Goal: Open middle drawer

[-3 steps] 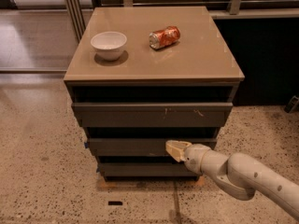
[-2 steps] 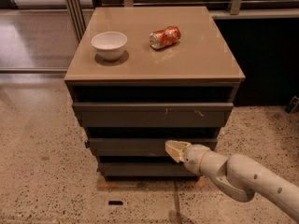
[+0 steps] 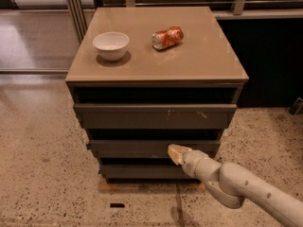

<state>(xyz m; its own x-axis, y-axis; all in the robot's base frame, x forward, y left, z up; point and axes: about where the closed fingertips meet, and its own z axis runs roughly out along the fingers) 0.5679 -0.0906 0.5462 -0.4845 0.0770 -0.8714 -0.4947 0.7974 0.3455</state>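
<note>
The middle drawer (image 3: 137, 148) is a plain dark grey-brown handleless front, second of three under the tan cabinet top (image 3: 208, 56), with a small blue bit at its left end. The top drawer (image 3: 151, 116) above it has pale scratch marks; the bottom drawer (image 3: 142, 171) is the lowest front. My gripper (image 3: 173, 153) comes in from the lower right on a pale arm (image 3: 236, 186). Its pale tip lies against the middle drawer's front, right of centre, near the upper edge.
A white bowl (image 3: 111, 45) and an orange soda can (image 3: 167, 37) lying on its side rest on the cabinet top. Speckled floor surrounds the cabinet. A dark wall panel (image 3: 270, 60) stands to the right, and metal posts (image 3: 75, 8) stand at the back left.
The gripper and arm have moved down a little on the middle drawer's front. The drawers have not visibly moved.
</note>
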